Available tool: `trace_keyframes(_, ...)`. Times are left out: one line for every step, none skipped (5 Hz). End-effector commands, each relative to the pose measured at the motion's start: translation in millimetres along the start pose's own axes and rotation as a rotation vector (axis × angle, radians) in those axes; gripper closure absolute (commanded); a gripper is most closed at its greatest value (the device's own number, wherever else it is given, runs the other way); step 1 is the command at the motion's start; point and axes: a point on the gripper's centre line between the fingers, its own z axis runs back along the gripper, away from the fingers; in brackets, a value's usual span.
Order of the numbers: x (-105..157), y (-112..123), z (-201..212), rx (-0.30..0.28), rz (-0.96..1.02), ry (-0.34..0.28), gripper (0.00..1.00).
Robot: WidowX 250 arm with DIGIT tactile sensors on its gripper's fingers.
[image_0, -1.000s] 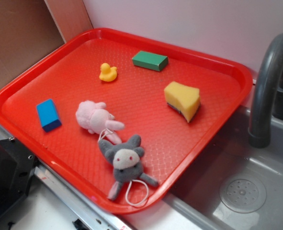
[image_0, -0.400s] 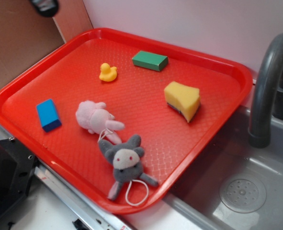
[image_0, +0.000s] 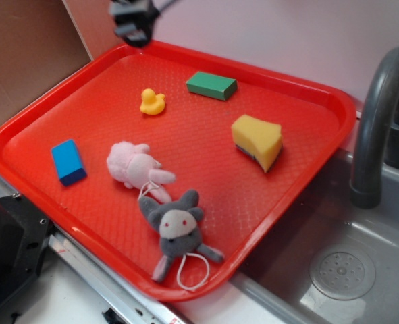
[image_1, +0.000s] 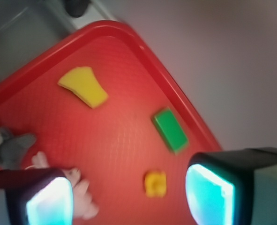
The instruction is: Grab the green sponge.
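The green sponge (image_0: pixel 256 142) is a thick yellow foam wedge with a dark layer on its underside, lying on the right half of the red tray (image_0: pixel 307 84). The wrist view shows the sponge (image_1: pixel 83 86) far up and left of the jaws. My gripper (image_0: pixel 133 21) hangs high over the tray's far left corner, well away from the sponge. In the wrist view the gripper (image_1: pixel 129 199) is open, its two fingers wide apart with nothing between them.
On the tray lie a flat green block (image_0: pixel 211 85), a small yellow duck (image_0: pixel 152 102), a blue block (image_0: pixel 68 161), a pink plush (image_0: pixel 135 166) and a grey plush (image_0: pixel 175 228). A grey sink (image_0: pixel 341 270) with a dark faucet (image_0: pixel 378 115) lies to the right.
The gripper has come into the exterior view at the top left and moved right, toward the tray's far edge. Nothing on the tray has moved.
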Motion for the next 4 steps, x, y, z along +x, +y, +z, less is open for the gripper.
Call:
trace_keyframes(45, -47, -52, -0.001, -0.412, 0.069, 0.0)
trace_keyframes(52, -54, -77, -0.029, -0.454, 0.1, 0.0)
trace_keyframes(59, -54, -105, -0.052, -0.451, 0.143, 0.0)
trace_keyframes(63, -47, -123, -0.065, -0.412, 0.158, 0.0)
